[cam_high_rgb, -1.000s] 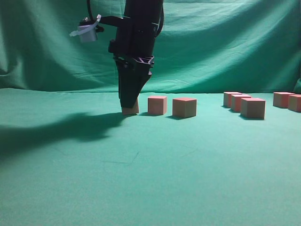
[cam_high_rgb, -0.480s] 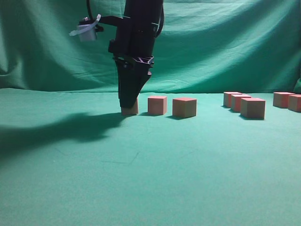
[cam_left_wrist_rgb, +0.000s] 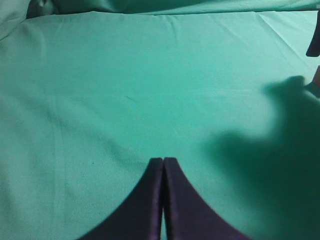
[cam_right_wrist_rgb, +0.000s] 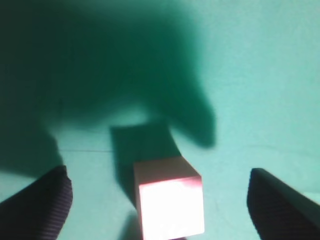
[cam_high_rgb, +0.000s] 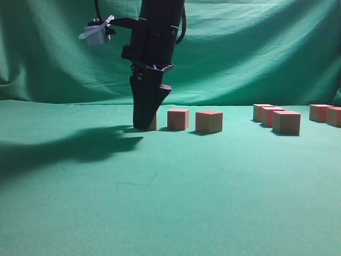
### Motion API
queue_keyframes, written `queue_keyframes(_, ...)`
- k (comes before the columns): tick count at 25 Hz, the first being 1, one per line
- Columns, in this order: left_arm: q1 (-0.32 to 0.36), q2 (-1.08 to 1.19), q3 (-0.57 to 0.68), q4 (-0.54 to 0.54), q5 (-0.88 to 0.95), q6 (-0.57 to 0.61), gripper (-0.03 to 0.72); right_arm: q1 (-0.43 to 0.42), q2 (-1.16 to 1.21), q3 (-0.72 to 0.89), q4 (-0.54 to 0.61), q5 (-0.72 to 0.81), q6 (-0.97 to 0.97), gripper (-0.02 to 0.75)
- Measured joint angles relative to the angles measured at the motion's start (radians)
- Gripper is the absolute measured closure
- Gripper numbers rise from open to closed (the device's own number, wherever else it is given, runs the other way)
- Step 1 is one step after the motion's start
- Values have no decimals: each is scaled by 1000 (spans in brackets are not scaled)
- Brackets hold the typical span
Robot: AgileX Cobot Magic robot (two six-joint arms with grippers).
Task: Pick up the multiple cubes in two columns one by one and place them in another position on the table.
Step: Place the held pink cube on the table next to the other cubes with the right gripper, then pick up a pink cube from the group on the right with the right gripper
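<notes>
My right gripper reaches straight down to the table at the left end of a row of three cubes. In the right wrist view its jaws stand wide open on either side of a pinkish-red cube, which rests on the cloth with a gap to each finger. From the exterior view that cube is mostly hidden behind the fingers. Two more cubes stand to its right. My left gripper is shut and empty above bare green cloth.
Three more cubes sit in a line at the right, and two others by the right edge. An upright green backdrop closes off the far side. The arm's shadow falls to the left.
My right gripper's jaws have spread apart and let go of the cube, which now stands free on the table. The arm has stayed in place.
</notes>
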Motion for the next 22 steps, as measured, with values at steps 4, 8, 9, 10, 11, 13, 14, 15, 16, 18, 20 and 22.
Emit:
queue_keyframes(4,0,0,0,0,0,0,688,0,-35,0,0,2,30,79)
queue_keyframes(8,0,0,0,0,0,0,688,0,-129,0,1,46,119,141)
queue_keyframes(9,0,0,0,0,0,0,688,0,-154,0,7,74,162,195)
queue_keyframes(10,0,0,0,0,0,0,688,0,-183,0,13,108,196,220)
queue_keyframes(11,0,0,0,0,0,0,688,0,-209,0,26,133,234,251)
queue_keyframes(13,0,0,0,0,0,0,688,0,-253,0,58,162,304,313)
queue_keyframes(14,0,0,0,0,0,0,688,0,-274,0,76,169,362,349)
queue_keyframes(15,0,0,0,0,0,0,688,0,-293,0,94,170,436,386)
queue_keyframes(16,0,0,0,0,0,0,688,0,-307,0,106,172,511,421)
queue_keyframes(18,0,0,0,0,0,0,688,0,-338,0,117,175,625,470)
queue_keyframes(20,0,0,0,0,0,0,688,0,-361,0,113,177,697,454)
queue_keyframes(22,0,0,0,0,0,0,688,0,-385,0,73,180,753,454)
